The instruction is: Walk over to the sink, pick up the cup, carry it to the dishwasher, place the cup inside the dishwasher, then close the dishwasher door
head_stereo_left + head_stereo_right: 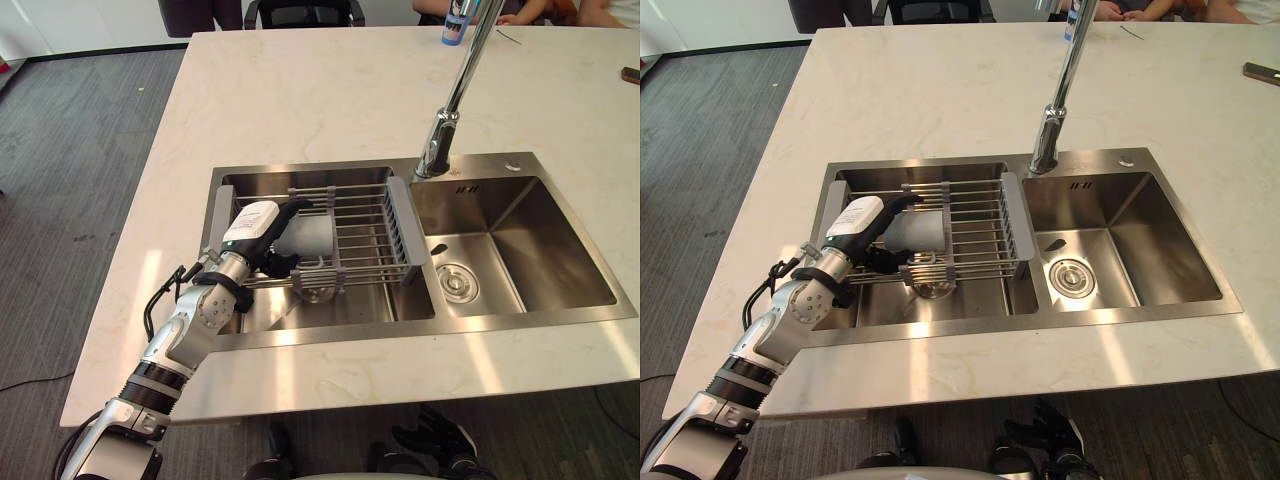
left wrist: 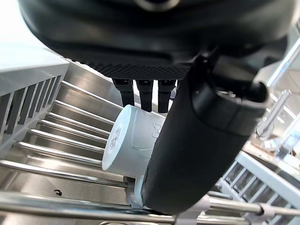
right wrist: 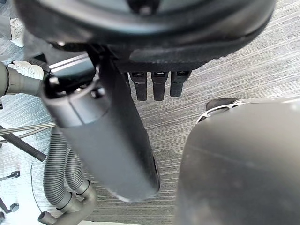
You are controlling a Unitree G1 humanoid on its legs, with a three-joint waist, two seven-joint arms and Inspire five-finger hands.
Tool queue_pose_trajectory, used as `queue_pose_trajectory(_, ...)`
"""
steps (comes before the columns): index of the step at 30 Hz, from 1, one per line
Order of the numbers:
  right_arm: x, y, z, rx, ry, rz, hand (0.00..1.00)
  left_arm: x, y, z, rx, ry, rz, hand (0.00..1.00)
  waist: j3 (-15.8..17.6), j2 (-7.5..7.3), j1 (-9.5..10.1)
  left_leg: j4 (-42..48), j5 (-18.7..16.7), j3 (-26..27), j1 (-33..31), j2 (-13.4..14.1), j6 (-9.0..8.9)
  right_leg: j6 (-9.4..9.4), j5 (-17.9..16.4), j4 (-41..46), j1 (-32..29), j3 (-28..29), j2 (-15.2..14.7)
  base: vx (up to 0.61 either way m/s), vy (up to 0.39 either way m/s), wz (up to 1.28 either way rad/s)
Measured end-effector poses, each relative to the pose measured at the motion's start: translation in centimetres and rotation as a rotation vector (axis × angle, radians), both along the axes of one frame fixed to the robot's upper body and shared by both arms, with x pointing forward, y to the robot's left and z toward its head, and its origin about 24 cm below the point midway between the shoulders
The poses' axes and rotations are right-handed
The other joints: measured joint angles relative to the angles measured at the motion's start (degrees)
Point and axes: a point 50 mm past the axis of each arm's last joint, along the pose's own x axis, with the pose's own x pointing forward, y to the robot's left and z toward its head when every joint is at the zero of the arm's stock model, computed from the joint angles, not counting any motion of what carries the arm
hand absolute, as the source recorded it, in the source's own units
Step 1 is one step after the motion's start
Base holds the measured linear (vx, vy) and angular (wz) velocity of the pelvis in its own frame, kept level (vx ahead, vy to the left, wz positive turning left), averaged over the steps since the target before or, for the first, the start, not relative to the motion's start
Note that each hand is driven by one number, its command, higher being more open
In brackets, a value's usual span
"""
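Left hand is open around the cup — not yet grasping. Squeeze firmly, then lift straight up so it clears the rack wires. Cup: pale grey, lying on its side in the rack over the sink's left basin — round label on its base. Right hand hangs relaxed

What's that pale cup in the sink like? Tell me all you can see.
The cup is light grey, matte like plastic, lying on its side on the wire rack across the sink's left basin. Its flat base carries a small round label. The left hand is open around it, fingers over the top, thumb on its near side.
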Motion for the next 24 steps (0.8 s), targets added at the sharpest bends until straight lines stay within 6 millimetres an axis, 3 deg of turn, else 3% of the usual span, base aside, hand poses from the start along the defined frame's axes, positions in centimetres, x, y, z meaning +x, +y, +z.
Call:
queue_pose_trajectory(9, 0.9, 0.0, 0.2, 0.009, -0.017, 0.019, 0.90, 1.9, -0.8, 0.5, 0.196, 0.031, -0.064, 0.90, 0.6, 0.54, -1.43, -0.2, 0.0, 0.0, 0.3, -0.1, 0.00, 0.07, 0.1, 0.0, 0.2, 0.0, -0.2, 0.00, 0.000, 0.00)
queue_pose_trajectory(10, 1.0, 0.0, 0.2, 0.010, -0.017, 0.023, 0.90, 2.4, -0.9, 0.8, 0.219, 0.035, -0.068, 0.30, 0.9, 0.74, -1.51, -0.2, 0.0, 0.1, 0.3, -0.1, 0.00, 0.06, 0.1, -0.1, 0.2, 0.1, -0.2, 0.00, 0.000, 0.00)
queue_pose_trajectory(17, 1.2, -0.5, 0.3, 0.009, -0.004, 0.036, 0.90, 4.1, 0.0, 3.0, 0.245, 0.046, -0.033, 0.30, 2.3, 1.64, -3.09, -0.1, -0.1, 0.8, 0.4, 0.0, -0.15, 0.01, 0.4, -0.6, 0.3, 0.7, -0.1, 0.00, 0.000, -0.03)
queue_pose_trajectory(24, 1.1, -0.8, 0.3, -0.006, 0.003, 0.054, 0.90, 4.4, 0.5, 3.3, 0.204, 0.083, -0.016, 0.30, 2.7, 2.25, -3.45, 0.0, -0.2, 0.9, 0.7, 0.0, -0.24, 0.02, 0.5, -0.7, 0.5, 0.8, 0.0, 0.00, 0.000, -0.02)
